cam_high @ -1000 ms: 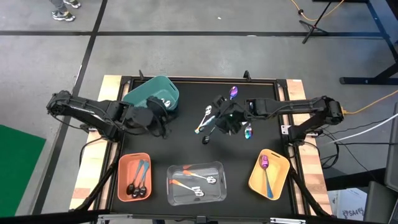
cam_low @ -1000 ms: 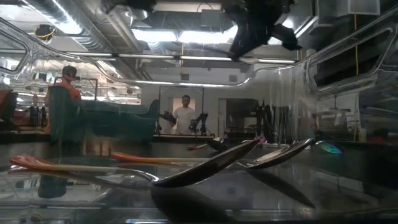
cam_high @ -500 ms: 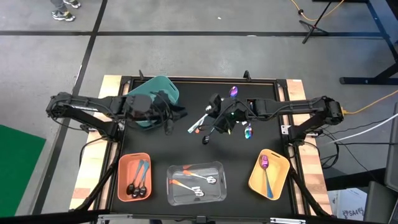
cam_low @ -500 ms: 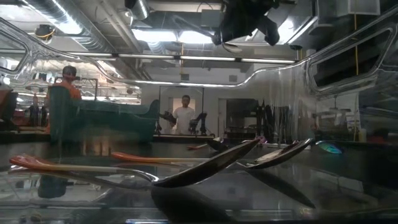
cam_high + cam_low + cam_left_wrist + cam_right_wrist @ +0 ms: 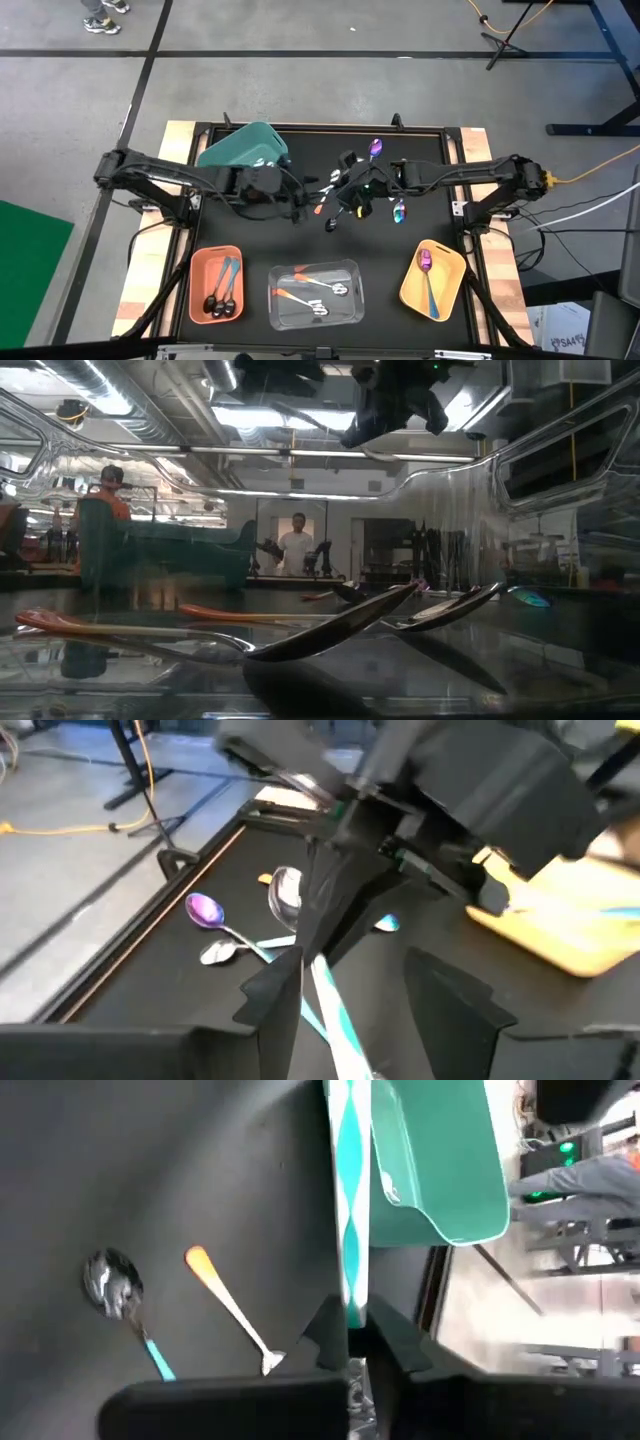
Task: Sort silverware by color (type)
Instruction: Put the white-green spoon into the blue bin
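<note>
We see the right gripper (image 5: 338,192) at frame centre in the high view, fingers clamped on a teal-handled spoon (image 5: 347,1200) that projects toward the teal bin (image 5: 243,150). The left gripper (image 5: 297,203) sits just left of it, fingers (image 5: 275,990) partly open around the same handle without closing on it. Loose spoons (image 5: 385,175) lie on the black mat (image 5: 300,240) at centre. Along the lower edge, the salmon bin (image 5: 197,262), clear bin (image 5: 352,268) and yellow bin (image 5: 450,285) each contain spoons.
</note>
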Robot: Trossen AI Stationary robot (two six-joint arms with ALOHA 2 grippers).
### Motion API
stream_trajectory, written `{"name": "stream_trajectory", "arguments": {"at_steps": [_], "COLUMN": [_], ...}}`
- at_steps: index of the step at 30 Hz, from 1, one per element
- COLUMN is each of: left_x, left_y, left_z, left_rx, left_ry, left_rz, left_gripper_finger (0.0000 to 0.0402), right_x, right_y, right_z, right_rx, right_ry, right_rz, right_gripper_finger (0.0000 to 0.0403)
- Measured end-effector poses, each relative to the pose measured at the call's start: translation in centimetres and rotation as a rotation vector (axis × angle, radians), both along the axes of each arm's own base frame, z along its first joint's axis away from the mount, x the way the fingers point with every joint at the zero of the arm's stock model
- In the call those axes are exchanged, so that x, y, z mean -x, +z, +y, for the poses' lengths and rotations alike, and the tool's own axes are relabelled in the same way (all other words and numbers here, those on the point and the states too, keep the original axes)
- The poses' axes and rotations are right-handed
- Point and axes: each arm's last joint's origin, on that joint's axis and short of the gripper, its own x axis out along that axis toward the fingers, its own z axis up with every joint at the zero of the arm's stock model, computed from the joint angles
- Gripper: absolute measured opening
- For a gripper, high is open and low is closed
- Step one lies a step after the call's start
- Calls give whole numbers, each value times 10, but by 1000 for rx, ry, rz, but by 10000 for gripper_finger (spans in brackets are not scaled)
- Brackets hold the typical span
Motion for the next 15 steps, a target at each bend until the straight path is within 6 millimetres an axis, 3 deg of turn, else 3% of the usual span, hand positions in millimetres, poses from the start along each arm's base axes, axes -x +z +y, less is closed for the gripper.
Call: {"name": "stream_trajectory", "arguments": {"at_steps": [9, 15], "left_x": [-23, -29], "left_y": [-33, -42], "left_z": [-1, -3], "left_rx": [-125, -158], "left_ry": [-37, -56], "left_rz": [137, 175], "left_gripper_finger": [170, 170], "right_x": [-1, -2], "right_y": [-13, -13], "right_z": [1, 2], "right_rx": [-171, -229], "right_ry": [-103, -118], "right_rz": [41, 26], "right_gripper_finger": [3, 3]}}
